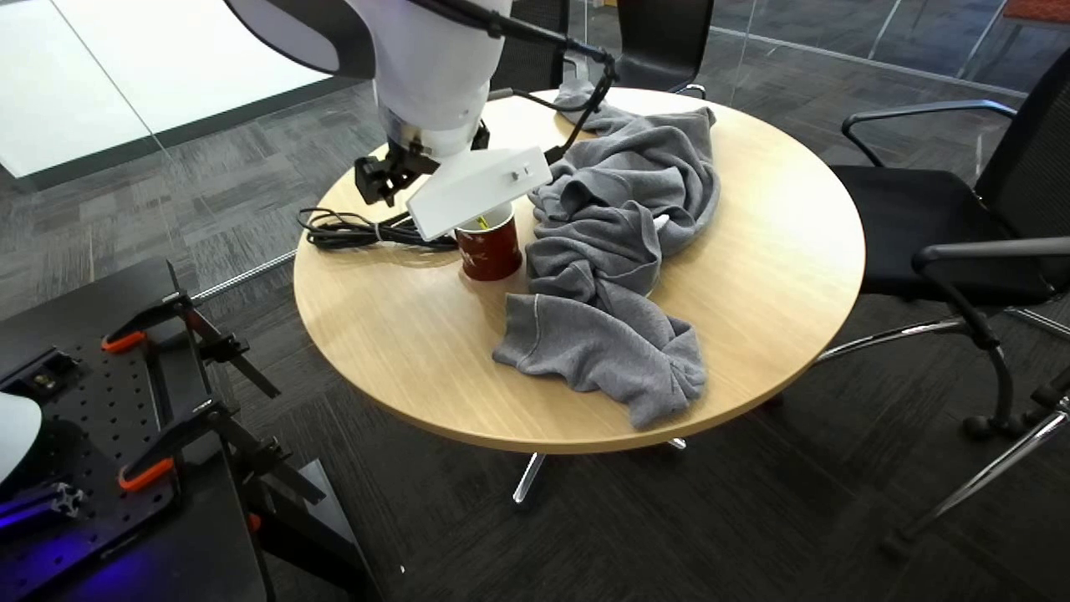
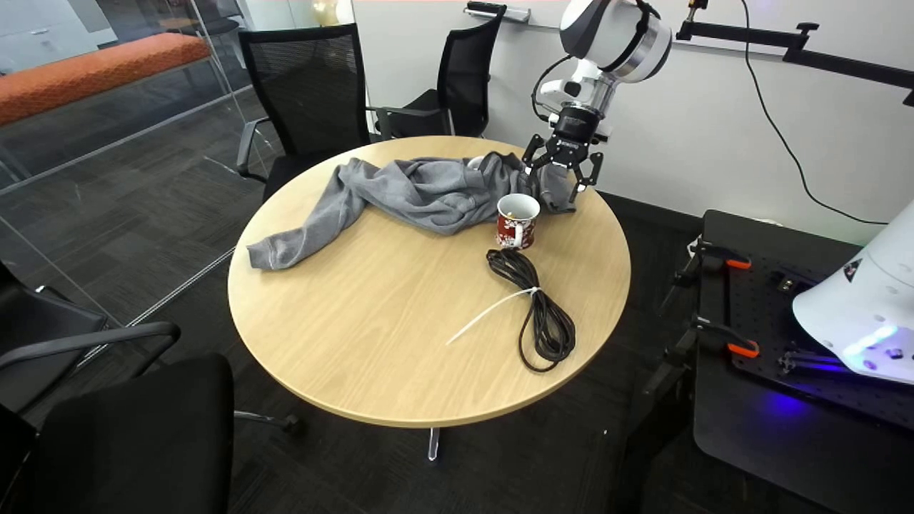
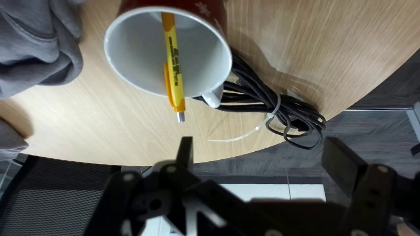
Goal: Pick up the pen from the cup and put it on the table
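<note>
The cup (image 1: pixel 491 253) is a dark red mug standing upright on the round light wood table (image 1: pixel 401 343); both also show in an exterior view, cup (image 2: pixel 515 234) and table (image 2: pixel 400 307). In the wrist view I look into the pale inside of the cup (image 3: pixel 139 55). A yellow pen (image 3: pixel 174 62) with orange parts and a silver tip leans in it, its end sticking out past the rim. A bit of the pen (image 1: pixel 482 222) shows in an exterior view. My gripper (image 3: pixel 259 140) is open and empty. It is above the table beside the cup in an exterior view (image 2: pixel 560 178).
A crumpled grey cloth (image 1: pixel 619 213) lies close beside the cup, also in an exterior view (image 2: pixel 435 189). A black coiled cable (image 2: pixel 535 307) with a white zip tie lies near the cup handle, also in the wrist view (image 3: pixel 279 105). Black chairs (image 1: pixel 919 217) stand around the table.
</note>
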`<state>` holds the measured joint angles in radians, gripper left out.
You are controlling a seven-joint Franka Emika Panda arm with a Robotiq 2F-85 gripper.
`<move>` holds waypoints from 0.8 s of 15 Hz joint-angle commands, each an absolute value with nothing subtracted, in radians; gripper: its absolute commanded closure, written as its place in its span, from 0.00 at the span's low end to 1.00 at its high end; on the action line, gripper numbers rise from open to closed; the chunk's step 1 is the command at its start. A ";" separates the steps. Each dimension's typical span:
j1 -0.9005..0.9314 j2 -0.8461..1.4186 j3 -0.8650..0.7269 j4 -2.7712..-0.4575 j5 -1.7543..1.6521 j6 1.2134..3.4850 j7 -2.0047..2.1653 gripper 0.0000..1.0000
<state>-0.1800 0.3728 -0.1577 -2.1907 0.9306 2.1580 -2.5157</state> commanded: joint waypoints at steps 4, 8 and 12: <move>-0.217 0.447 -0.118 -2.084 0.918 2.138 -2.514 0.00; -0.217 0.492 -0.109 -2.036 0.907 2.141 -2.501 0.14; -0.219 0.529 -0.100 -1.997 0.896 2.151 -2.486 0.43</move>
